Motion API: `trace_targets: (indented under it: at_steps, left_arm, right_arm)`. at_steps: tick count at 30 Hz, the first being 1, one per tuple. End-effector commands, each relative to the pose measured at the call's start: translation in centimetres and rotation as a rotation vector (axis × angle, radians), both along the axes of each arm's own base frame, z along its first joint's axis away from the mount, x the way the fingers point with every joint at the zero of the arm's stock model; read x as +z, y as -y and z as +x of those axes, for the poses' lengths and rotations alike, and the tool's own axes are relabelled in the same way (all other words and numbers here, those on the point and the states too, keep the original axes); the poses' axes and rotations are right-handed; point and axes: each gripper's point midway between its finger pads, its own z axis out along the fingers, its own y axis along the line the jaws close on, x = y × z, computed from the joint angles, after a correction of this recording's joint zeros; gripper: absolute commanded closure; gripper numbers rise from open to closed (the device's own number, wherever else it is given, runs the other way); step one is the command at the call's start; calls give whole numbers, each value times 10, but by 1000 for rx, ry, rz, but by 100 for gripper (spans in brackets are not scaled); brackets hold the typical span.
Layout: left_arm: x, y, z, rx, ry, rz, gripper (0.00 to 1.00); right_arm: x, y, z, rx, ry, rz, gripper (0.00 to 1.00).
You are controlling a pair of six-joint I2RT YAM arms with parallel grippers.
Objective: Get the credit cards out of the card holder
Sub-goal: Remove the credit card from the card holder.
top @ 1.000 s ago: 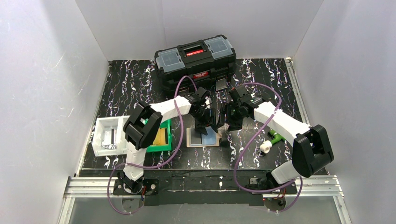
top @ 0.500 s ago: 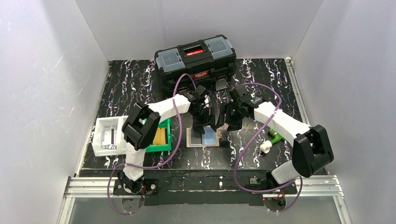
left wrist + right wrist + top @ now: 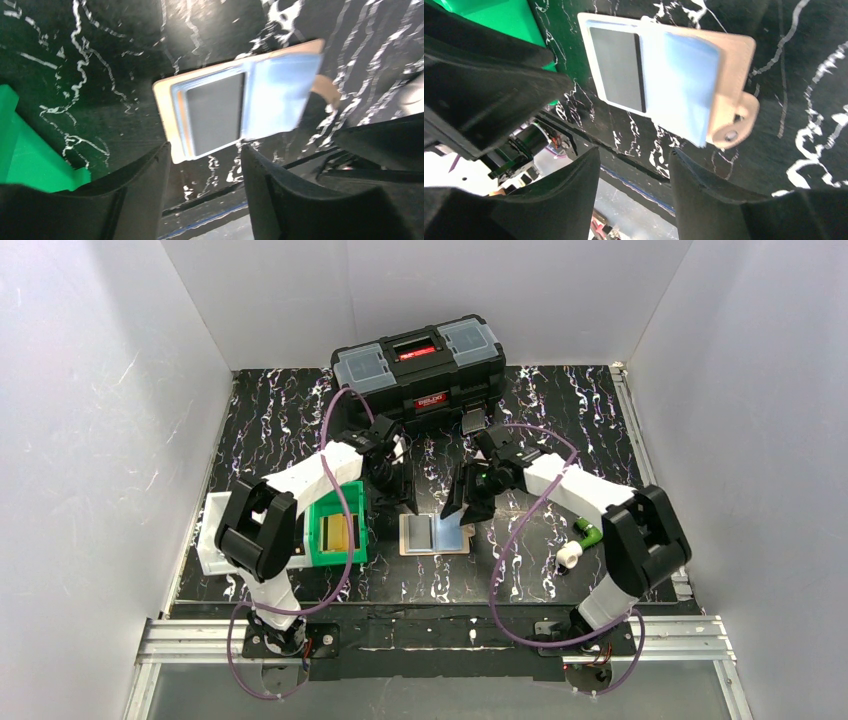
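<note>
Counter: black with white veining; carries every item below.
White tray: lower left of the overhead view. Not part of the task.
Green bin: just right of the tray, with a yellow-tan slab inside. Not part of the task.
Green-and-white item: lower right, well apart from the work area; its kind cannot be told.
Card holder: lower centre of the overhead view, flat on the counter and folded open, inner faces up. Judgement: laid open so the pockets face the grippers.
Credit cards: both at the holder. The dark grey card sits in one half. The light blue card covers the other half and appears to stick out past the holder's edge. Judgement: the blue card is the easier first pick.
Left gripper: just above the holder's left side in the overhead view; jaws apart, nothing between them.
Right gripper: just above the holder's right side; jaws apart, nothing held.
Placement reason (judgement): one gripper stands on each side, so one can pin the holder while the other draws a card.
Task status (judgement): no card removed yet.
Toolbox: top centre, lid shut.
Writing: red labels on the toolbox handle and front, too small to read; no legible print on the cards.
</note>
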Motion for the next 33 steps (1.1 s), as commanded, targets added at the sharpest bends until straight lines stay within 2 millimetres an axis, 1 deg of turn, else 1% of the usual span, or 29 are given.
trace_targets:
  at_steps: [1,3,7,10,11,18,27,33]
  left_arm:
    - [-11,-18,-15,-26,-20,69,52]
    - [-15,-17,-15,-28,-28,65,58]
    - [-23,-15,-16,-24,-52,60,75]
    - [-27,-14,-17,-24,-66,60,84]
    - [-28,-14,-17,-24,-67,60,85]
    - [-40,-14,-21,-22,-97,68,92]
    - [-52,-9,-28,-13,-132,58,93]
    - [-58,-1,-32,-19,-152,71,93]
  right_arm:
    - [14,-35,14,45,-3,123,42]
    - [9,-41,16,49,-22,136,44]
    - [-3,-49,17,56,-54,147,48]
    - [-12,-52,17,57,-73,150,50]
    - [-15,-52,17,56,-77,149,50]
    - [-30,-56,17,54,-100,143,51]
    - [-54,-54,13,53,-128,129,52]
    - [-70,-51,6,51,-158,124,52]
